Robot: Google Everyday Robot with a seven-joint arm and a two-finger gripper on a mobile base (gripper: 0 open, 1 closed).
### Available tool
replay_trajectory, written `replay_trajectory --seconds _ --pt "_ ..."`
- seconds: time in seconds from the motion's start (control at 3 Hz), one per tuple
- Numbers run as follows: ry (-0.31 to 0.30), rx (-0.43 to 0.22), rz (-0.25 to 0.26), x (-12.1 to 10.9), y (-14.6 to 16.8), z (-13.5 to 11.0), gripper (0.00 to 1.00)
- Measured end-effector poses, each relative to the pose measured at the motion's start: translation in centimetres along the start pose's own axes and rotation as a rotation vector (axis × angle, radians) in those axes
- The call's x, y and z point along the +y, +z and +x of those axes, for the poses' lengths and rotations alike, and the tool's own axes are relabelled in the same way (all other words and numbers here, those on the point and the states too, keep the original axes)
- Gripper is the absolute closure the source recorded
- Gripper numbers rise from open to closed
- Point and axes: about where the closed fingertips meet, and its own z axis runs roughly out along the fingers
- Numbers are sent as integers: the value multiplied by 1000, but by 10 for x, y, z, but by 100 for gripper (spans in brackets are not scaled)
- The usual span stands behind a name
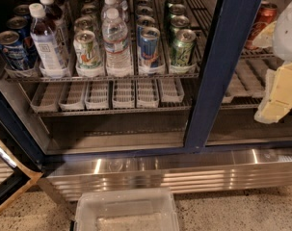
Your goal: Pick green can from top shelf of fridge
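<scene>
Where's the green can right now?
Camera view: the green can stands at the front of the top shelf, between the blue-and-silver can and the blue centre post. The claw is far right, past that post.

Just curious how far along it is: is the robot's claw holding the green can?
No: the gripper hangs right of the blue post, apart from the green can standing on the top shelf.

The green can (182, 47) looked glossy aluminium. The top shelf (150, 76) was grey metal wire with clear plastic trays (90, 72). The fridge (222, 71) had a ribbed, shiny steel base panel (184, 173). The gripper (274, 102), at right, seemed matt cream plastic.
</scene>
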Motion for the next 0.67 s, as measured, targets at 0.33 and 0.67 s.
replay_trajectory --seconds 0.33,0.67 --pt "0 0 0 0 0 0 0" --pt "25 -38 -94 -7 18 -3 0"
